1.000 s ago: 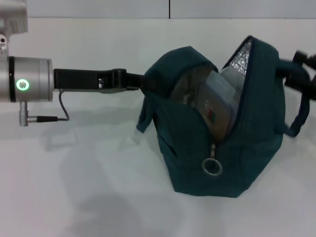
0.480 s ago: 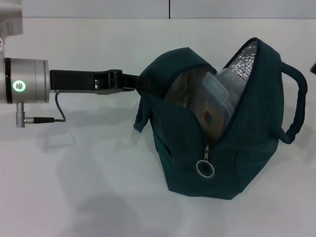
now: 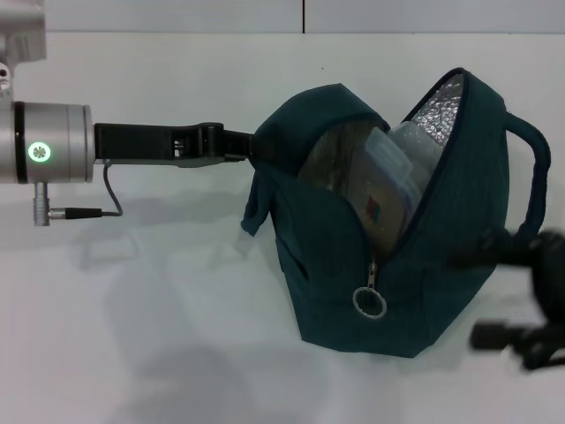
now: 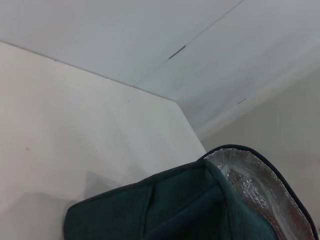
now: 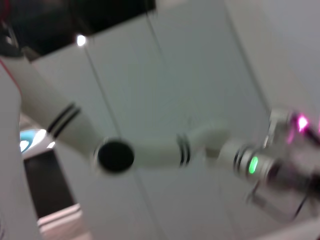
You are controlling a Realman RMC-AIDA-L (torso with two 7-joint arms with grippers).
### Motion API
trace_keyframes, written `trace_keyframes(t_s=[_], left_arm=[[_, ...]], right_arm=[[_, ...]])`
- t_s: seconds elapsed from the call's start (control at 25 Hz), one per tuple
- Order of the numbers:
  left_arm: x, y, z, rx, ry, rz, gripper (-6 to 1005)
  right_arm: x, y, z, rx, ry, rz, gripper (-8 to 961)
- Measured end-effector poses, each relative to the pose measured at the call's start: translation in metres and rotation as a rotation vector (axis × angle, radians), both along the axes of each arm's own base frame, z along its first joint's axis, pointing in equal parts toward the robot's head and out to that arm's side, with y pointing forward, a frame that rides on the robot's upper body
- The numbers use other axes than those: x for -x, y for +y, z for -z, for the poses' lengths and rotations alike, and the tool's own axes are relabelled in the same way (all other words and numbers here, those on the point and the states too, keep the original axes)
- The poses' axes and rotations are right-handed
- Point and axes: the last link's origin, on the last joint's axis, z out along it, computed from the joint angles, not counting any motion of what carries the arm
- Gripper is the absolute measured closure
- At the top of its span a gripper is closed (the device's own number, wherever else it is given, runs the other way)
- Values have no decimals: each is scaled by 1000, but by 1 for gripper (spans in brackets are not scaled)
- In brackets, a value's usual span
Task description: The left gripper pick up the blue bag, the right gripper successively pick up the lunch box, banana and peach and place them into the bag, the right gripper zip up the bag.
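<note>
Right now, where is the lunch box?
In the head view the lunch box is inside the open blue bag, leaning against its silver lining, right of the left hand that holds the bag's edge.

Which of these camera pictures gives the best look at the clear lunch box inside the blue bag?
The head view. There the lunch box leans inside the open blue bag, its red-and-blue sticker showing. The left wrist view catches only the bag's top edge and foil lining, no box. The right wrist view points away and shows neither.
</note>
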Motion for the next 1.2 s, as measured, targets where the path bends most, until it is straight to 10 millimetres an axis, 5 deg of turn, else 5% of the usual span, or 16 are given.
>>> trace_keyframes(t_s=[0.4,1.2], left_arm=[[-1,0,1,0,-5,1,941],[-3,-3,7,15,-9,4,941]], right_arm=[[-13,3,47,156,-234,98,185],[-1,30,70,108,-294,149,188]])
